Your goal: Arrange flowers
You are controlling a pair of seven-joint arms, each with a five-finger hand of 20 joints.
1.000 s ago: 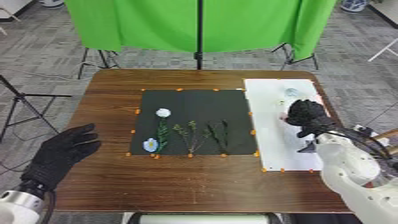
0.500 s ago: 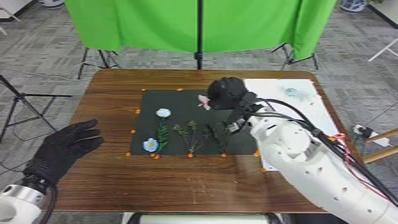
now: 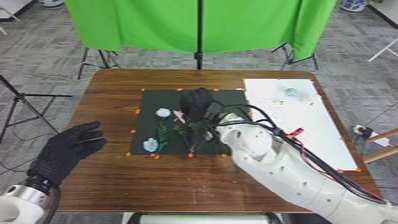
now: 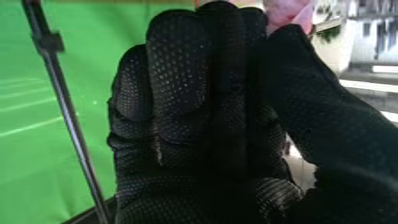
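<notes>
In the head view my right hand (image 3: 196, 103) is over the upper middle of the black mat (image 3: 222, 95), pinching a pink flower (image 3: 179, 116) that sticks out on its left side. The right wrist view shows the hand (image 4: 204, 110) with the pink flower (image 4: 287, 12) at the tips of its thumb and fingers. On the mat lie a white flower (image 3: 163, 112) with a green stem, a light blue flower (image 3: 150, 145) and thin sprigs (image 3: 192, 142), partly covered by the right hand and arm. My left hand (image 3: 74, 148) is open at the table's left side.
To the right of the mat lies a white sheet (image 3: 284, 115) with a pale blue flower (image 3: 291, 92) and small bits on it. Orange tape pieces mark the edges of mat and sheet. A green cloth (image 3: 151, 25) hangs behind the brown table (image 3: 98, 185).
From the white sheet, my right hand has moved left over the black mat, carrying the pink flower. The left hand has barely moved.
</notes>
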